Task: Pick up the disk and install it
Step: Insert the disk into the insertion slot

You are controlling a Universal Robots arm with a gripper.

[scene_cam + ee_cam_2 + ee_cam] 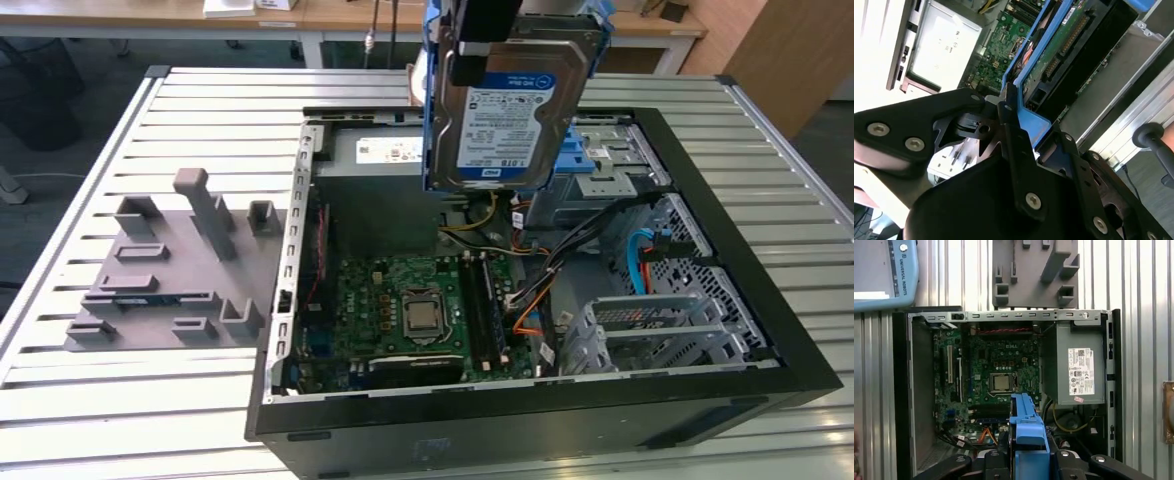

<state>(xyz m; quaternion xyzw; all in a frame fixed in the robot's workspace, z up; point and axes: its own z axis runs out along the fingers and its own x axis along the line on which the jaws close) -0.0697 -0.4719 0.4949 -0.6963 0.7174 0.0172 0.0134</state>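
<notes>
Exterior view: the gripper [489, 58] clamps the silver-grey, blue-railed, white-and-blue-labelled disk [514, 112] upright above the computer case [534, 412].

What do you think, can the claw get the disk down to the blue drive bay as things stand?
Probably yes. The computer case lies open on top, and the claw holds the disk over it, near the blue drive bay. Loose cables beside the bay might snag.
</notes>
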